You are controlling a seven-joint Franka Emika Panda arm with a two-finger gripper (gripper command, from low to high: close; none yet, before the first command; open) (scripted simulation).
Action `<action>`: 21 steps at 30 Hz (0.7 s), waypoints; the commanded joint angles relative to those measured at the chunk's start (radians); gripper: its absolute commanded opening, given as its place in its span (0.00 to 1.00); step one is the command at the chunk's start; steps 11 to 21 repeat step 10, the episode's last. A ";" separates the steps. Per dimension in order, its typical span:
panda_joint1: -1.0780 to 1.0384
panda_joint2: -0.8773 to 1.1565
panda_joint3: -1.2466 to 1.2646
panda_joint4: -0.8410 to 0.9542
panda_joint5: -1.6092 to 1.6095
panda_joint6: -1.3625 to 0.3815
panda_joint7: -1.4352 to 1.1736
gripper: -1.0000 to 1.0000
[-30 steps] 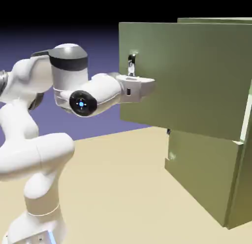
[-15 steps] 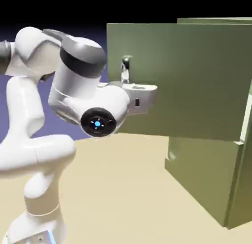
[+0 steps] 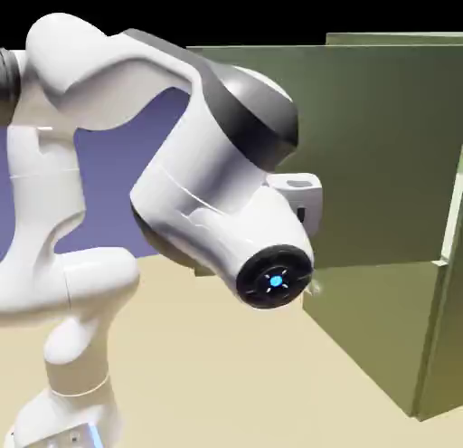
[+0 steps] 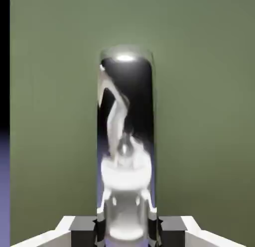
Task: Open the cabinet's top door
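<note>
The olive-green cabinet stands at the exterior view's right. Its top door is swung well out from the body, its free edge toward that view's left. The big white arm covers the door's handle and my fingers there; only a bit of the white hand shows against the door. In the hand view the shiny vertical bar handle rises over the green top door, and my gripper is shut on the handle's lower part.
The shorter lower door is under the top door, standing slightly ajar from the cabinet. The tan table stretches before the cabinet. The robot's base column rises at the lower left.
The top door has swung farther open toward the exterior view's left. The arm has folded toward the camera and now hides the handle and hand that showed before.
</note>
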 commanded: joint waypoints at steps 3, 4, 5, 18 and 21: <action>0.016 -0.101 0.000 0.109 -0.051 -0.032 -0.016 0.00; 0.021 -0.133 0.001 0.145 -0.066 -0.043 -0.020 0.00; 0.025 -0.165 0.003 0.181 -0.080 -0.054 -0.022 0.00; 0.036 -0.269 0.015 0.304 -0.120 -0.094 -0.024 1.00; 0.036 -0.269 0.015 0.304 -0.120 -0.094 -0.024 1.00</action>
